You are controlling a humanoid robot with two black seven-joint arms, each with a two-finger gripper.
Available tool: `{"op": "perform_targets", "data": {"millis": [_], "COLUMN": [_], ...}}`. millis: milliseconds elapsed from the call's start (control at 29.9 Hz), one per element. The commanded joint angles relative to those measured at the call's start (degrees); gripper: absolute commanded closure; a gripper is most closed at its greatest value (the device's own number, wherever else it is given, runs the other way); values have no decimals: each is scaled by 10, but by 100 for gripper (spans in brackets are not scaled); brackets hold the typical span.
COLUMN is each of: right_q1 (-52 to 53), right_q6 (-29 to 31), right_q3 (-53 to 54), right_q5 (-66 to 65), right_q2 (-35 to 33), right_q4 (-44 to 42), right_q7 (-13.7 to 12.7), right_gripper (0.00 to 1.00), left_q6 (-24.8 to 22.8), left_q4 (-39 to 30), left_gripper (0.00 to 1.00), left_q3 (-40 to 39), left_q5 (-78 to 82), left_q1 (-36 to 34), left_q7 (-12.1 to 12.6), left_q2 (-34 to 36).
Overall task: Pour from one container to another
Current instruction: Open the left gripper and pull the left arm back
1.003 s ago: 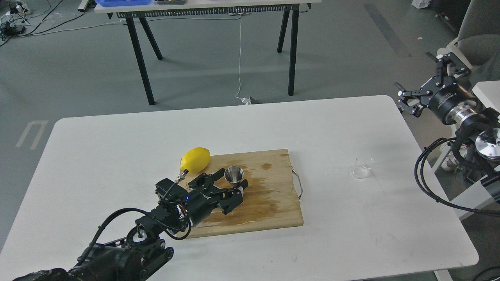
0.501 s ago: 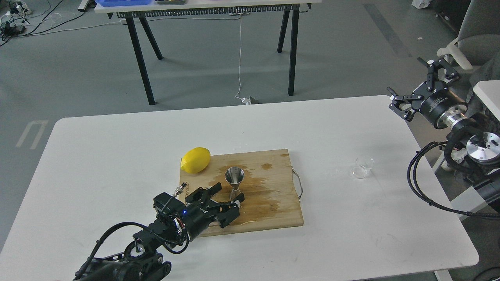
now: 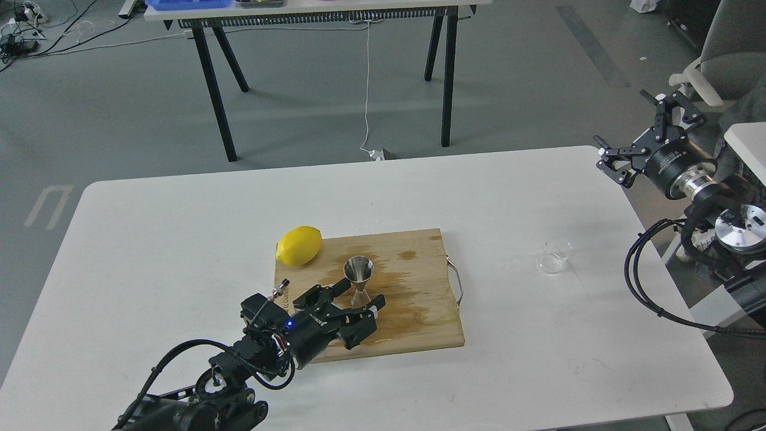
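The steel jigger (image 3: 359,275) stands upright on the wooden cutting board (image 3: 419,323), near the middle of the white table. My left gripper (image 3: 361,294) is open, low over the board, with one finger on each side of the jigger's lower cone; I cannot tell if they touch it. The small clear glass cup (image 3: 555,256) rests on the table to the right of the board, apart from both grippers. My right gripper (image 3: 625,129) hangs open and empty above the table's far right corner, well behind the cup.
A yellow lemon (image 3: 299,245) lies at the board's back left corner, close to my left arm. The board has a wet stain and a metal handle (image 3: 458,287) on its right side. The white table (image 3: 179,239) ends well right of the cup.
My left gripper drew back from the jigger, then came forward and right again, so its open fingers now flank the jigger's base. The right gripper shifted slightly left, then stayed.
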Motion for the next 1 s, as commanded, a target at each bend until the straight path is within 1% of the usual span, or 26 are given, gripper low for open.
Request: {"op": "perform_targets", "data": {"millis": [0, 67, 201, 267, 501, 602, 735, 802, 836, 903, 936, 970], "right_q1": [0, 0, 0, 1, 2, 2, 2, 2, 2, 2, 2, 1], "right_q6": [0, 0, 0, 0, 0, 0, 0, 0, 0, 0, 0, 0], "right_q3": [0, 0, 1, 0, 3, 6, 7, 7, 8, 8, 8, 9], "right_q5": [0, 0, 1, 1, 1, 1, 1, 1, 1, 1, 1, 1], "right_q2": [0, 0, 0, 0, 8, 9, 8, 8, 7, 7, 7, 6], "right_q4": [1, 2, 2, 3, 3, 6, 7, 13, 18, 28, 33, 35], "right_q7": [0, 0, 0, 1, 1, 1, 1, 1, 1, 1, 2, 2], "right_gripper": [1, 1, 1, 1, 1, 1, 1, 1, 1, 1, 1, 1], "left_q6": [0, 0, 0, 0, 0, 0, 0, 0, 0, 0, 0, -45], "left_q4": [-20, -23, -27, -40, -96, -145, -245, -283, -293, -303, -304, -304], "left_gripper": [6, 6, 6, 6, 7, 7, 7, 7, 7, 7, 6, 6], "left_q3": [0, 0, 0, -1, -8, -12, -21, -53, -74, -134, -176, -219], "left_q5": [0, 0, 0, 0, -8, -62, -191, -268, -302, -367, -399, -428], "left_q1": [0, 1, 1, 2, 10, 7, -11, -30, -35, -39, -40, -40], "left_q7": [0, 0, 0, 0, 0, 0, 0, 0, 0, 0, 0, 0], "left_q2": [17, 44, 61, 71, 160, 226, 326, 366, 375, 388, 392, 395]}}
